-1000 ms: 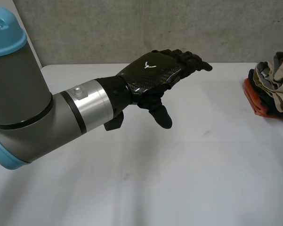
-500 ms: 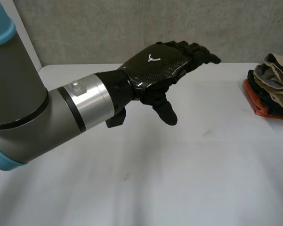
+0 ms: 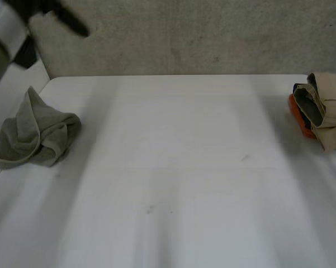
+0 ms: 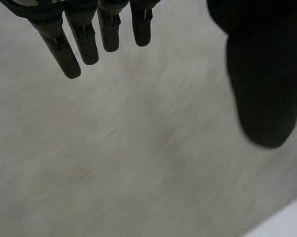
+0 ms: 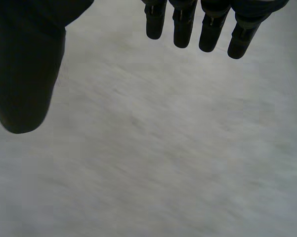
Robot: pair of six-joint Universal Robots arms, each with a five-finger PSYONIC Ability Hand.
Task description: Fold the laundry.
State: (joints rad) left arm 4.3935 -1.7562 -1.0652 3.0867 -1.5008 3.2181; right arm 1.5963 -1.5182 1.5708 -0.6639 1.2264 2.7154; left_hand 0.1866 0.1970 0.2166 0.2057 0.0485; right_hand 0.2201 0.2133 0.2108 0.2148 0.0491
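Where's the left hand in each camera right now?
Head view: left hand at the upper left corner, up against the grey wall.
Left wrist view: its straight fingers and thumb, with that wall beyond.
Right wrist view: the hand here is the right hand, fingers straight.
Shared landmark: the grey wall, in head and left wrist views.

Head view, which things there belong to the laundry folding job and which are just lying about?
Part of the job:
- crumpled grey-green cloth, unfolded, at the table's left side
- stack of folded clothes, at the right edge
- left hand and right hand, both open, holding nothing

Not part of it:
- white table, just the work surface
- grey wall behind
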